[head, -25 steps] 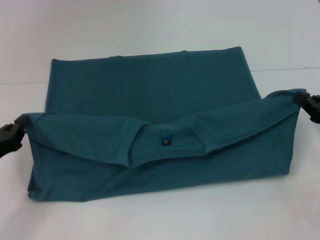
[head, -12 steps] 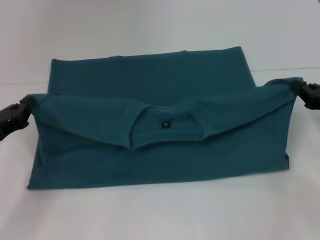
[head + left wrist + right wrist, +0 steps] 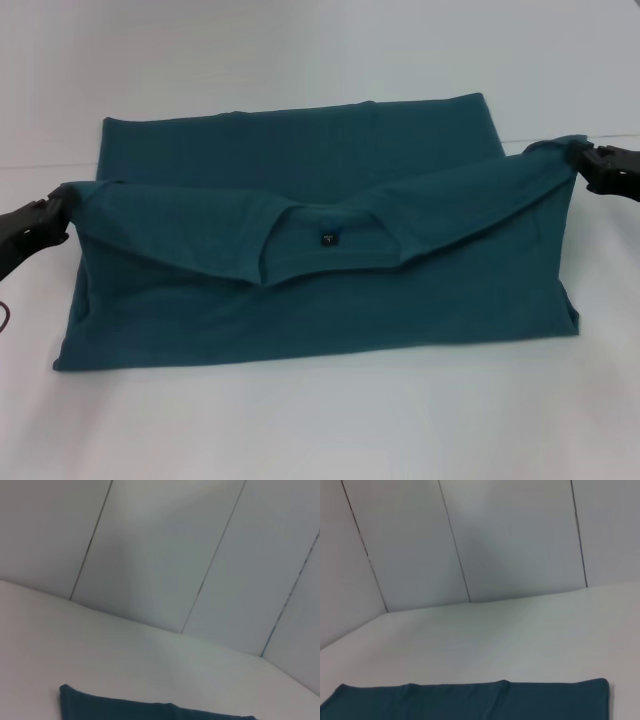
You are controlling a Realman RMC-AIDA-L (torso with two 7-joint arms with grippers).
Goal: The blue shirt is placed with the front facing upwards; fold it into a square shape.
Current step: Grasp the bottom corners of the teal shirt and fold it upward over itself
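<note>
The blue shirt [image 3: 300, 290] lies across the white table, its near half lifted and carried back over the far half. A small dark neck tag [image 3: 328, 239] shows at the collar in the middle of the raised fold. My left gripper [image 3: 55, 212] is shut on the fold's left corner at the left edge. At the right edge my right gripper [image 3: 588, 160] is shut on the right corner, held a little higher. The shirt's far edge shows in the left wrist view [image 3: 150, 711] and in the right wrist view [image 3: 470, 700].
The white table [image 3: 320, 430] runs around the shirt on all sides. A white panelled wall [image 3: 510, 540] stands behind the table's far edge.
Both grippers have carried the held corners away from me, so the raised fold now covers more of the far half. The near fold line has flattened onto the table.
</note>
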